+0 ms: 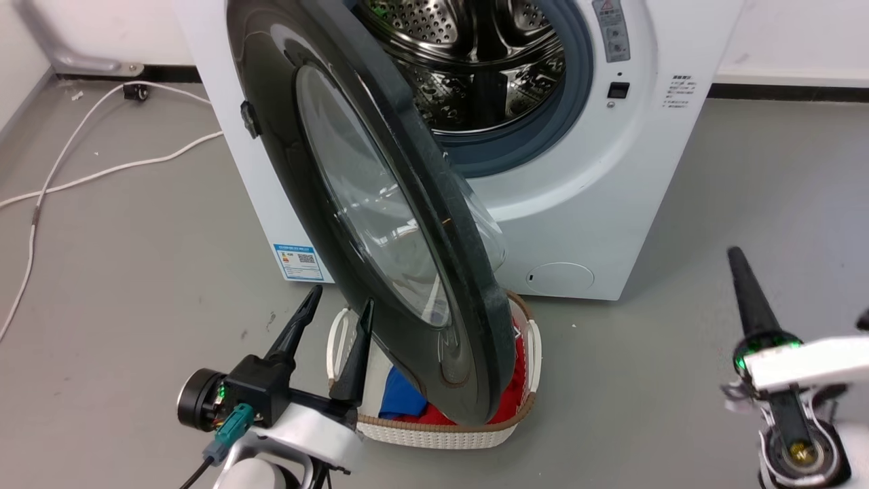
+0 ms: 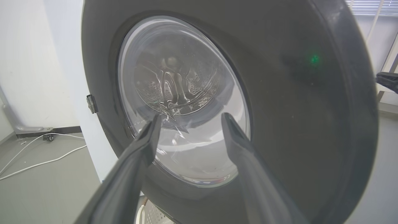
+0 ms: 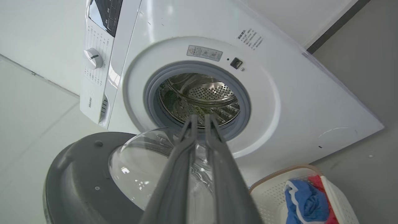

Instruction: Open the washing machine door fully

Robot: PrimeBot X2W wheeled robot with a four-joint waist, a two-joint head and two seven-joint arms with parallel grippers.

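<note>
The washing machine (image 1: 611,190) is a white front-loader with its steel drum (image 1: 475,61) exposed. The washing machine door (image 1: 285,122), black with a bulging glass window, stands part-way open at a slant across the front, its free edge toward me. My left gripper (image 1: 343,302) is open at the door's outer face. In the left wrist view, the left gripper (image 2: 191,115) points at the glass of the door (image 2: 295,109). My right gripper (image 1: 734,252) hangs shut at the far right, holding nothing. In the right wrist view, the right gripper (image 3: 202,116) points at the drum (image 3: 199,99) over the door (image 3: 77,174).
A white laundry basket (image 1: 468,431) with blue and red clothes sits on the floor directly under the door's lower edge. White cables (image 1: 81,170) trail over the grey floor at the left. Bare floor lies right of the machine.
</note>
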